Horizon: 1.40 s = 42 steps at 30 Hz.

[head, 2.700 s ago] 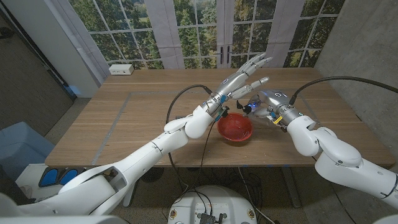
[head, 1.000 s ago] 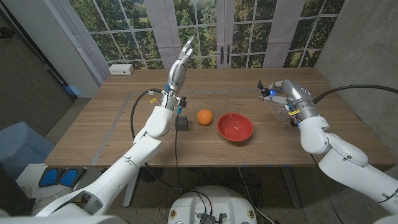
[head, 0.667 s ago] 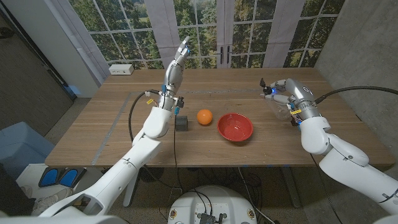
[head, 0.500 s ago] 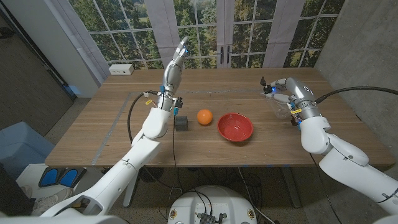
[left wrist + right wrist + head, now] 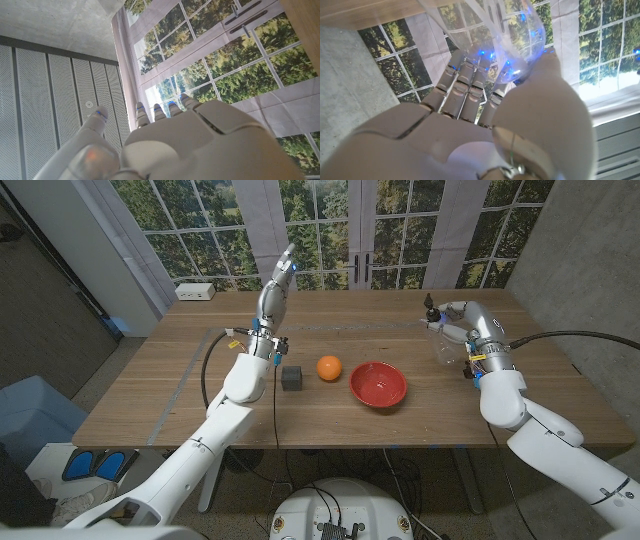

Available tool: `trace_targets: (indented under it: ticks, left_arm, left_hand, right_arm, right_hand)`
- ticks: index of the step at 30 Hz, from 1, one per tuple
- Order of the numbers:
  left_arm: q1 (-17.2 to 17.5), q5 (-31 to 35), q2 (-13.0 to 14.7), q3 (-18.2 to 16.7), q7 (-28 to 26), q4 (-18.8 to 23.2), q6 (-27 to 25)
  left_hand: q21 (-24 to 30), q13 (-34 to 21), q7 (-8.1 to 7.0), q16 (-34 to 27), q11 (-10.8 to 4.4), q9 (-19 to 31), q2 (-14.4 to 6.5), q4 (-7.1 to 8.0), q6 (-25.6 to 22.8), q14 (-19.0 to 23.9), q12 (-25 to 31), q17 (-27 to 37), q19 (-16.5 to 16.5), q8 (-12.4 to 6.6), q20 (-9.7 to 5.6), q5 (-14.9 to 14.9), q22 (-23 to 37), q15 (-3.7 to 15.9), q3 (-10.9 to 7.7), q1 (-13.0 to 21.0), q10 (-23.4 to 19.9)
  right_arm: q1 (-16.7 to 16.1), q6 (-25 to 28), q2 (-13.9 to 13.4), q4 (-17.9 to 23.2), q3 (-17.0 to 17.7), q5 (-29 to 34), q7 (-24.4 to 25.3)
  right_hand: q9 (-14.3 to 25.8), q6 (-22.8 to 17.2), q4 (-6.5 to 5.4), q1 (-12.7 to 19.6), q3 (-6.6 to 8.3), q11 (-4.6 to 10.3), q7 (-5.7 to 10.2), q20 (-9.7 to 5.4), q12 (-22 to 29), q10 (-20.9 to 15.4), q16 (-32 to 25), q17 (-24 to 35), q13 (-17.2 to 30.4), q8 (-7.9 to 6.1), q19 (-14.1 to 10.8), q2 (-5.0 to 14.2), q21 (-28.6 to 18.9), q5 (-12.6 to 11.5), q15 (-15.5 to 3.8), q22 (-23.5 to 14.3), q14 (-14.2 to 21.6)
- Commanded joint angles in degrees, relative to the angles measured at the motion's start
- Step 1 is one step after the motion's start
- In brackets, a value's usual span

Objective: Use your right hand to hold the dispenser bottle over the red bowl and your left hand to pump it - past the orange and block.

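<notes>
Head view: right hand (image 5: 462, 320) is at the table's far right, fingers wrapped on the clear dispenser bottle (image 5: 447, 345), pump head (image 5: 432, 305) up top. The bottle is well apart from the red bowl (image 5: 378, 384), which sits mid-table w/ the orange (image 5: 329, 367) just beside it and the dark block (image 5: 291, 377) next along. Left hand (image 5: 277, 285) is raised above the table behind the block, fingers straight and apart, grasping nothing. Bowl looks empty, though a thin film can't be ruled out. Bottle is see-through; liquid level not clear.

Left wrist view: back of left hand (image 5: 200, 145), fingers extended toward the windows, nothing in the palm.

Right wrist view: right hand (image 5: 485, 130) w/ fingers curled round the bottle (image 5: 512, 37), blue lights showing through the plastic. Grip looks firm.

Step in hand, my read: move the bottle away from the bowl. To do it well, keep it upright, well clear of the bowl. Left hand stays clear on the left, away from the pump, so the bottle doesn't tilt in the grip.
</notes>
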<state>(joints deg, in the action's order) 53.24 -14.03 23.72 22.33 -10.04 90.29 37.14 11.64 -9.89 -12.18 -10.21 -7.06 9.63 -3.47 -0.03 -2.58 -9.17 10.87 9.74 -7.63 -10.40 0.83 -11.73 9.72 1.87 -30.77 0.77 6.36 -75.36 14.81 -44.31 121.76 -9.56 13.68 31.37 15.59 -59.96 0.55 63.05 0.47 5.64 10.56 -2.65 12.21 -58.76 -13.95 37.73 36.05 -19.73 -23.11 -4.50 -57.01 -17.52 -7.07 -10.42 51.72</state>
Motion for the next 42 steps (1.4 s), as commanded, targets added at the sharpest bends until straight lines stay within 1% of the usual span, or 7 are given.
trace_targets:
  ticks: [1, 3, 6, 12, 19, 31, 42]
  left_arm:
    - [0.7, -3.1, 1.3, -0.7, 0.7, 0.7, -3.8]
    - [0.8, -4.1, 1.4, -0.7, 0.8, 0.9, -4.5]
    - [1.0, -4.0, 1.7, -1.1, -0.4, 1.6, -7.0]
    - [0.8, -8.3, 2.2, -1.2, 1.5, 0.8, -8.6]
    - [1.4, -7.7, 3.1, -1.6, -0.2, 1.4, -10.7]
    - [1.4, -11.6, 3.9, -1.9, 1.2, 0.5, -13.0]
    - [1.7, -14.1, 4.8, -2.2, 0.3, 0.5, -17.1]
  left_hand:
    - [0.5, 0.0, -0.22, -0.4, 0.12, 0.1, -0.1, -0.09, 0.1, 0.6, 0.1, 0.1, 1.3, 0.09, 0.22, 0.0, 0.2, 2.17, 0.02, 0.2, -0.2]
    - [0.6, 0.0, -0.21, -0.4, 0.25, 0.1, -0.2, -0.07, 0.1, 0.8, 0.2, 0.1, 1.6, 0.1, 0.34, -0.1, 0.2, 2.06, -0.01, 0.2, -0.4]
    - [0.5, 0.0, 1.17, -0.4, 0.56, 0.1, -1.3, 0.29, 0.4, 1.0, 0.2, 0.1, 1.8, 0.21, 0.43, -0.3, 0.2, 1.99, -0.42, 0.3, -0.6]
    - [0.2, 0.0, 5.59, -0.4, 1.48, 0.1, -4.4, 1.9, 1.0, 1.5, 0.2, 0.3, 2.2, 0.29, 0.57, -0.8, 0.3, 1.86, -1.51, 0.2, -1.1]
    - [0.4, 0.0, 8.21, -0.4, 2.1, 0.0, -5.6, 3.0, 1.3, 1.8, 0.1, 0.3, 3.5, 0.31, -1.54, -1.1, 0.3, 1.98, -2.15, 0.2, -1.5]
    - [0.7, 0.0, 9.76, -0.3, 3.0, 0.0, -7.3, 4.02, 1.6, 2.3, 0.1, 0.2, 5.3, 0.32, -2.7, -1.4, 0.2, 1.37, -3.56, 0.9, -1.7]
    - [0.5, 0.0, 9.82, -0.2, 3.17, 0.0, -7.3, 4.25, 1.7, 2.3, 0.0, 0.1, 5.5, 0.28, -2.94, -1.4, 0.2, 1.51, -4.31, 1.4, -1.6]
  right_arm:
    - [1.4, -12.1, 4.8, -5.9, 0.1, -5.2, 4.0]
    - [1.7, -12.8, 5.2, -6.5, 0.1, -5.3, 4.3]
    - [2.3, -15.0, 6.4, -8.1, 0.2, -6.8, 4.6]
    - [4.3, -17.8, 8.5, -11.7, -0.5, -7.7, 5.8]
    - [5.9, -19.5, 9.9, -15.0, -1.0, -9.1, 6.5]
    - [8.0, -17.1, 11.2, -17.9, -1.9, -9.5, 8.4]
    - [10.2, -16.8, 12.4, -22.2, -2.9, -11.3, 9.9]
  right_hand:
    - [0.2, 0.0, 0.11, 13.9, 0.34, 5.8, -0.27, -8.09, 0.5, -6.3, -0.5, 0.2, 0.6, -0.18, 0.0, 13.45, -0.3, 0.1, -6.46, -0.1, 0.5]
    - [0.3, 0.1, 0.06, 13.8, 0.32, 5.8, -0.25, -8.12, 0.5, -6.2, -0.4, 0.2, 0.5, -0.18, 0.0, 13.46, -0.3, 0.1, -6.41, -0.1, 0.5]
    - [0.3, 0.0, 0.12, 13.9, 0.34, 5.79, -0.38, -8.07, 0.5, -6.3, -0.6, 0.4, 0.6, -0.2, 0.0, 13.47, -0.4, 0.1, -6.51, -0.1, 0.7]
    - [0.2, 0.0, 0.02, 13.8, 0.28, 5.79, -0.32, -8.08, 0.3, -6.1, -0.7, 0.5, 0.4, -0.14, -0.1, 13.43, -0.5, 0.2, -6.41, -0.1, 1.0]
    - [0.1, 0.1, -0.01, 13.9, 0.28, 5.79, -0.27, -8.12, 0.3, -6.1, -0.6, 0.5, 0.3, -0.04, -0.2, 13.46, -0.6, 0.2, -6.37, -0.1, 1.0]
    - [0.1, 0.1, 0.01, 14.0, 0.31, 5.77, -0.52, -8.08, 0.2, -6.0, -0.5, 0.7, 0.2, 0.03, -0.4, 13.47, -0.9, 0.3, -6.42, -0.1, 1.2]
    - [-0.1, -0.1, -0.13, 13.9, 0.33, 5.79, -0.62, -8.04, 0.2, -6.1, -0.5, 0.7, 0.0, 0.11, -0.6, 13.55, -1.1, 0.4, -6.34, -0.1, 1.3]
